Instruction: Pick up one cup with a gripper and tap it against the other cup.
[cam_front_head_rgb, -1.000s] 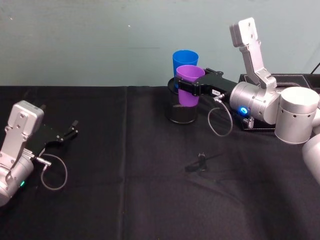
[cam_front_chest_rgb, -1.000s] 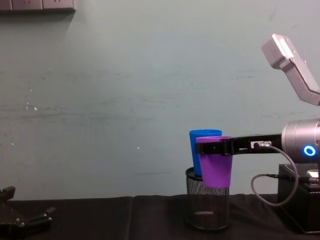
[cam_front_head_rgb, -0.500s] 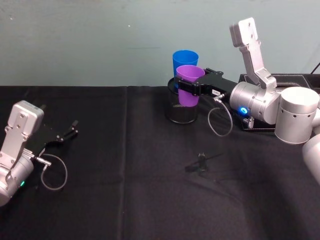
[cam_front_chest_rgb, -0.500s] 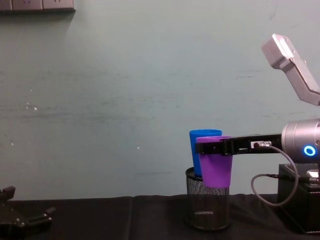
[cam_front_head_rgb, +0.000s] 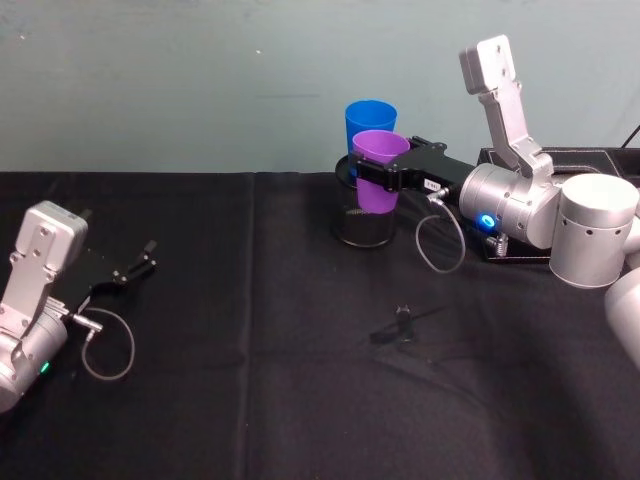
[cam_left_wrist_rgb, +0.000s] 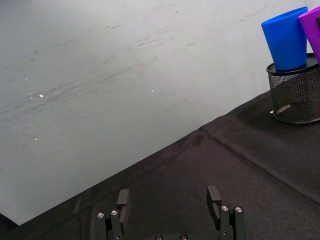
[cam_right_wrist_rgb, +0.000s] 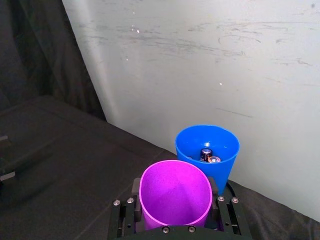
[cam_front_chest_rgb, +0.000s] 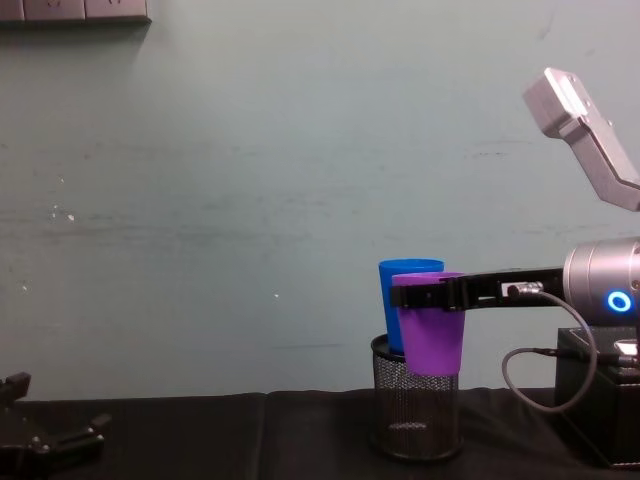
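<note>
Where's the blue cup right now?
Head view, right of centre, far table edge: the blue cup stands in the mesh pot, just behind the purple cup in the right gripper.

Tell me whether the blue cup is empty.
Not empty. The right wrist view looks into the blue cup and shows two small cylindrical objects at its bottom; what they are, cannot tell.

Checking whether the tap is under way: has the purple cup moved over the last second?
No. In the chest view the purple cup, held in the right gripper, keeps the same overlap with the blue cup and the mesh pen pot rim.
</note>
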